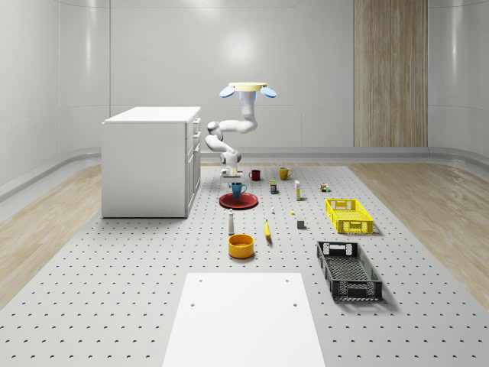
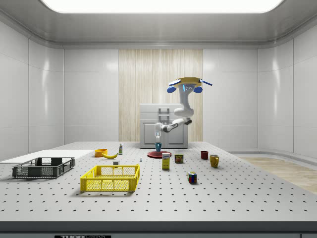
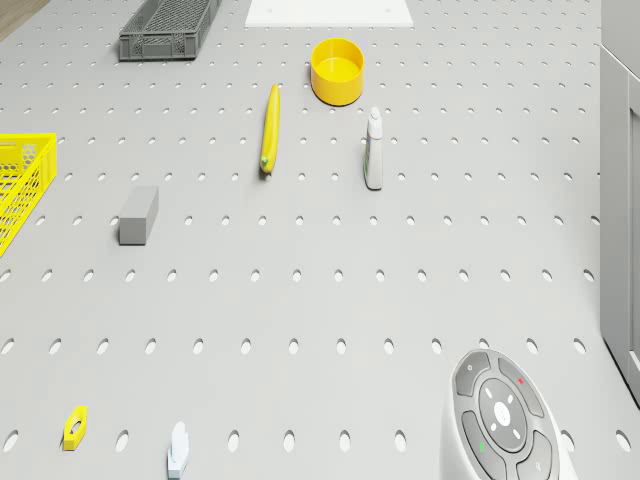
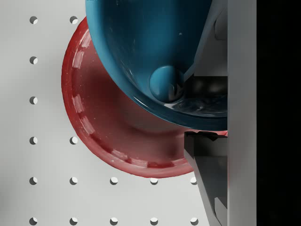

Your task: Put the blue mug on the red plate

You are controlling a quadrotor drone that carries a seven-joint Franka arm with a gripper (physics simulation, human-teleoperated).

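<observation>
The end effector (image 4: pixel 207 110) is clamped on the rim of the blue mug (image 4: pixel 155 56), one finger inside and one outside. The mug sits directly over the red plate (image 4: pixel 117 141). The drone (image 1: pixel 248 89) hovers above the bench (image 1: pixel 137 290), beside the white cabinet (image 1: pixel 149 162).

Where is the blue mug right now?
The glossy blue ceramic mug is over the round red plate in the whole-scene view, just right of the white cabinet, with the hand directly above it.

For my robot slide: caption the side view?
Drone hovers; its gripper sits just above the blue mug on the red plate.
</observation>
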